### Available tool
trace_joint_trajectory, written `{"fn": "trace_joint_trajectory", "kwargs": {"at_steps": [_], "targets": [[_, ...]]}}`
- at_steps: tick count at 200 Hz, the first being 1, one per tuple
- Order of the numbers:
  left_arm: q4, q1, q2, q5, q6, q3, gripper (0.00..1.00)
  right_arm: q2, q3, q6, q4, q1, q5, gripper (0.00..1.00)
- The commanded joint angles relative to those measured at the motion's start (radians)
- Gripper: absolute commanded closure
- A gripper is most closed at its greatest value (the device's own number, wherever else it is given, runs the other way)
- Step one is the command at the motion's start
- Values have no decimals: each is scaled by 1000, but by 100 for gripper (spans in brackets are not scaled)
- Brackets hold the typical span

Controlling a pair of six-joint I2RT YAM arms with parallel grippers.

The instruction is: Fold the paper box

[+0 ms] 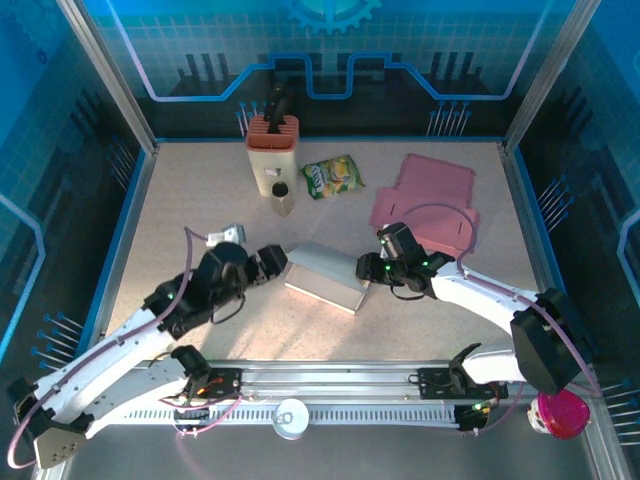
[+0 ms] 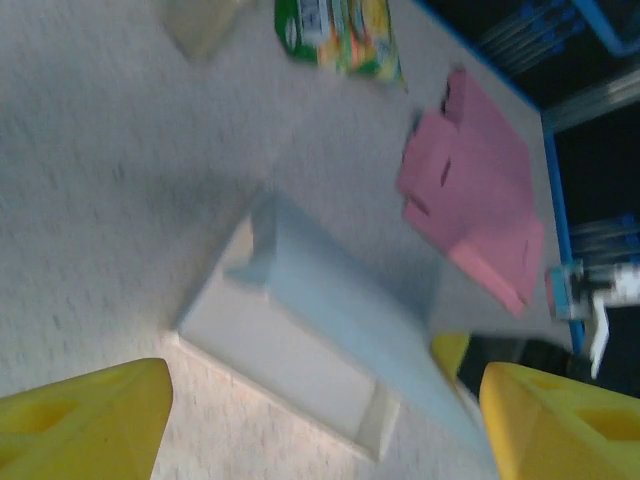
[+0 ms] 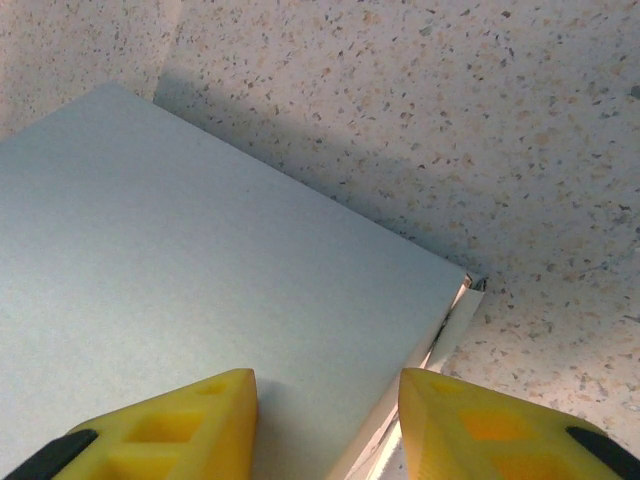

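Now the box (image 1: 325, 275) lies half folded between both arms (pink sheet (image 1: 425, 200) behind). Left gripper (image 1: 277, 262) gapes wide beside it; right gripper (image 1: 367, 268) straddles its edge, grip unclear.

A speckled beige tabletop (image 1: 180, 200) sits enclosed by blue patterned wall panels (image 1: 450, 40) and metal posts (image 1: 108, 72).

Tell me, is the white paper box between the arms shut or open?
Partly open: the white paper box is a shallow tray with its lid panel slanting over it, a gap showing along one long side.
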Motion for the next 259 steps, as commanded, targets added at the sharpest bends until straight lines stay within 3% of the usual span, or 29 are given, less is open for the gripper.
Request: {"fn": "trace_joint_trajectory", "kwargs": {"at_steps": [1,35,75,126,194,223,259], "targets": [[7,108,172,127,181,69,21,-10,17,6,-15,16,21,59],[-1,131,463,128,375,232,27,-8,26,2,-22,18,22,59],[89,134,592,170,437,226,35,-2,26,2,-21,18,24,59],[193,133,641,187,435,109,37,1,25,-7,-31,15,28,58],[298,133,626,214,381,-32,39,-72,20,-36,-101,-18,9,46],[323,132,622,226,369,-63,39,-65,-33,-5,-49,-19,-67,34],[342,132,631,227,360,-93,43,-18,-104,56,69,-16,-152,34]]}}
